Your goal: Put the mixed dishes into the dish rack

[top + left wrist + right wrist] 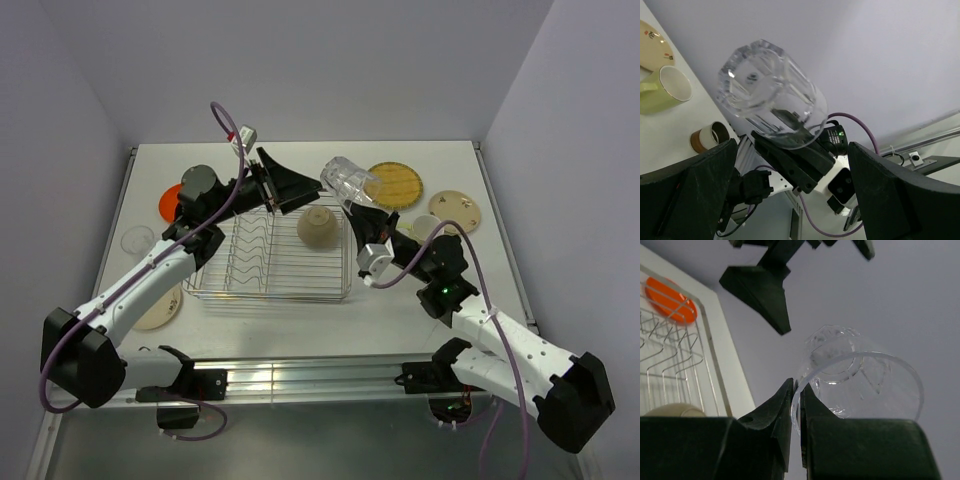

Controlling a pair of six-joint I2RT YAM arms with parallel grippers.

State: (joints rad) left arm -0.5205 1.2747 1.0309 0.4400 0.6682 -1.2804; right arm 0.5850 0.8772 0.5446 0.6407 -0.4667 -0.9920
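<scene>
My right gripper (357,203) (799,390) is shut on the rim of a clear plastic cup (349,180) (860,380) (770,95), held tilted in the air over the back right corner of the dish rack (245,285). My left gripper (292,178) (792,145) hangs wide open just left of the cup, facing it, with nothing between its fingers (890,185). A beige bowl (318,227) lies inside the wire rack. The yellow woven plate (393,184) and a tan plate (455,211) lie at the back right. The orange plate (170,205) lies at the back left.
A pale green mug (662,90) and a brown cup (710,136) stand on the table right of the rack. Another clear cup (138,240) and a tan plate (162,308) lie left of the rack.
</scene>
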